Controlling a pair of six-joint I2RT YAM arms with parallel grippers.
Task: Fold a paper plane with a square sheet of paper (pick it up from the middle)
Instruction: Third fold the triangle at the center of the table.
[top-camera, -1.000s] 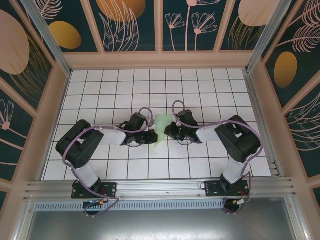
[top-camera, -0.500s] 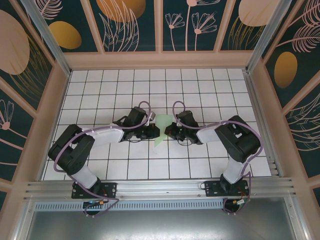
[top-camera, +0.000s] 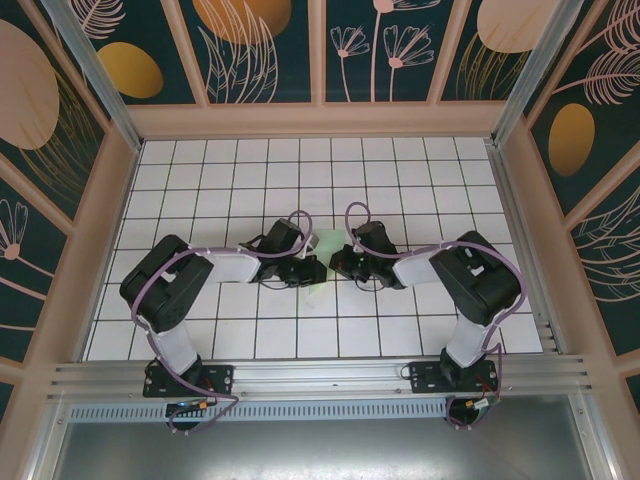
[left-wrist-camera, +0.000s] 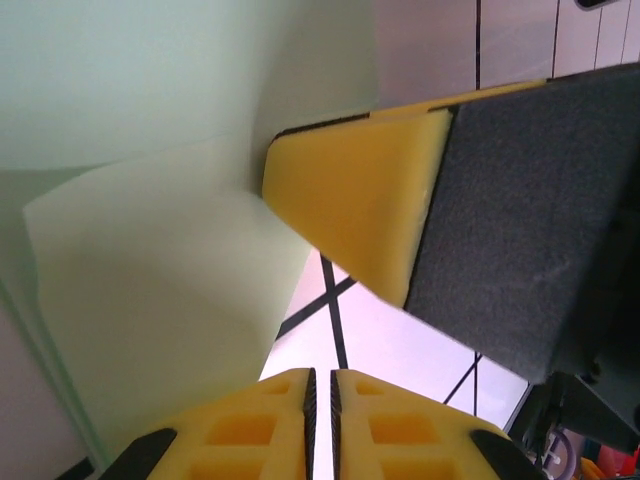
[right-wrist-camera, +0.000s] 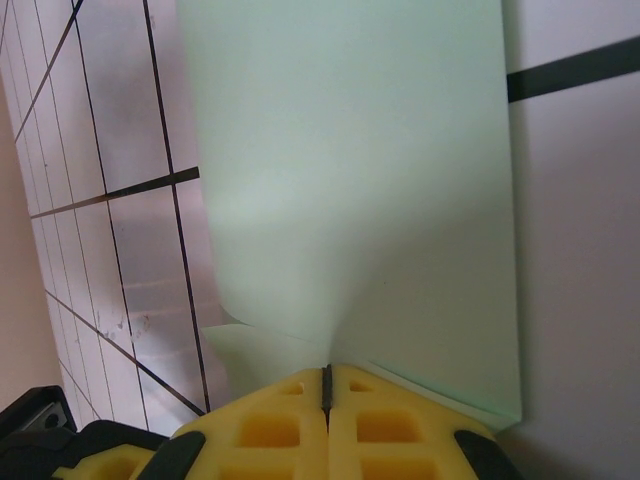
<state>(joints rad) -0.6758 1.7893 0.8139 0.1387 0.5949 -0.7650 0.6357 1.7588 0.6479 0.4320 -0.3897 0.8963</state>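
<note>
The square sheet of paper (top-camera: 322, 243), pale mint green and folded into layers, lies on the white grid tiles between my two grippers. Whether it has the paper plane's dart shape I cannot tell, as the grippers cover much of it. My right gripper (top-camera: 336, 264) is shut on the sheet's near edge (right-wrist-camera: 350, 180), and the paper puckers where the right gripper (right-wrist-camera: 326, 372) pinches it. My left gripper (top-camera: 312, 270) sits low beside the sheet (left-wrist-camera: 150, 280). The left gripper (left-wrist-camera: 322, 375) shows a thin slit with nothing in it. The right gripper's yellow finger (left-wrist-camera: 350, 210) rests against the paper just ahead.
White tiled floor (top-camera: 400, 190) stretches behind and to both sides. Wooden-framed patterned walls (top-camera: 320, 115) close the cell at the back and sides. An aluminium rail (top-camera: 320, 378) runs along the near edge by the arm bases.
My left gripper has slid right toward the right gripper and now covers more of the paper. Its jaws have parted to a slit. The right arm has stayed still.
</note>
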